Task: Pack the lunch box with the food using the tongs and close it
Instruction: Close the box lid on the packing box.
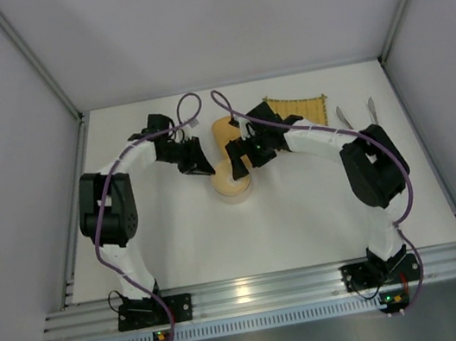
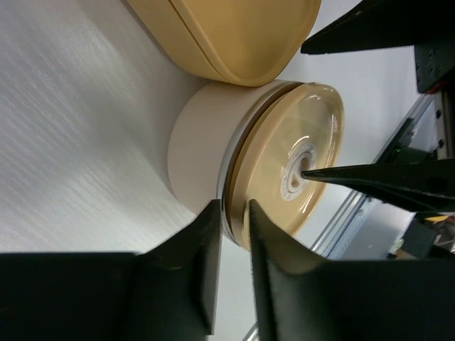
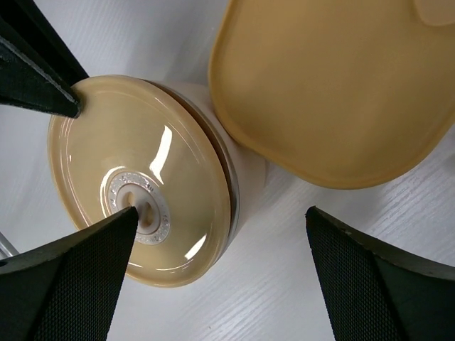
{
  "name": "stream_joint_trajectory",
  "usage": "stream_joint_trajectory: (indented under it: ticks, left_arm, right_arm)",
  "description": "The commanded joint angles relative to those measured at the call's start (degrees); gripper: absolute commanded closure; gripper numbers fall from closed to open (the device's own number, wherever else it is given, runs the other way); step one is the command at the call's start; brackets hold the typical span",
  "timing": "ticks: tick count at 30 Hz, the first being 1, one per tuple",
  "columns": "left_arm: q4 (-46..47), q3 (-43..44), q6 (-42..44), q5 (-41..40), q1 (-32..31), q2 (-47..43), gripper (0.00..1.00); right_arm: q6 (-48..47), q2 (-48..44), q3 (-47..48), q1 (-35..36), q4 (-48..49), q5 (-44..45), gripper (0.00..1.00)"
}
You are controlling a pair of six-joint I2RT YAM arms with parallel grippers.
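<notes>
The round lunch box (image 1: 232, 184) stands mid-worktop (image 1: 305, 210) with its tan lid (image 3: 135, 163) on top; the left end effector (image 2: 232, 207) is pinched nearly closed on the lid's rim. The right end effector (image 3: 220, 213) is spread wide and holds nothing, one fingertip (image 3: 114, 231) at the lid's centre. The tongs (image 1: 344, 116) lie right of the yellow woven mat (image 1: 298, 109); an oblong tan container (image 3: 334, 85) sits just beside the box.

A white table (image 1: 306, 219) is carrying a round tub (image 1: 232, 185) with a tan lid just left of the frame's centre. A yellow lunch box (image 1: 221, 130) is sitting close behind the tub, toward the top of the frame. A yellow woven mat (image 1: 303, 108) is lying toward the upper right, and silvery tongs (image 1: 344, 117) are resting on the bare tabletop just right of it.
</notes>
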Motion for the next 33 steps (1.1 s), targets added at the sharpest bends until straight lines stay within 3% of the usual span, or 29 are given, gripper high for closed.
stream_joint_trajectory:
  ticks: [1, 3, 7, 10, 20, 27, 33]
  left_arm:
    - [-2.0, 1.4, 2.3, -2.6, -0.3, -1.0, 0.72]
    - [-1.2, 0.4, 2.7, -3.1, -0.3, -3.1, 0.46]
    - [2.1, -2.1, 2.8, -4.1, -0.3, -8.6, 0.32]
    - [5.6, -4.8, 5.1, -4.1, -0.3, -14.5, 0.33]
    - [5.6, -8.5, 30.1, -1.9, -6.2, -22.4, 0.42]
    - [17.7, -16.0, 33.8, -2.0, -9.7, -24.0, 0.44]
    - [20.6, -18.1, 37.7, -6.3, -12.7, -21.1, 0.45]
  right_arm:
    - [-0.3, 2.3, 2.4, 0.8, -1.1, 2.8, 0.01]
    - [-0.3, 2.9, 2.0, 0.8, -1.4, 2.8, 0.01]
    - [-0.3, 3.6, 1.5, 0.8, -1.6, 2.8, 0.01]
    - [-0.3, 3.9, 1.1, 0.8, -1.6, 2.3, 0.01]
    - [1.2, 4.6, 0.5, 0.8, -1.1, -1.9, 0.01]
    - [1.9, 5.0, 0.2, 0.7, -0.9, -4.2, 0.01]
    - [2.4, 4.7, -0.6, 0.6, -0.5, -5.4, 0.01]
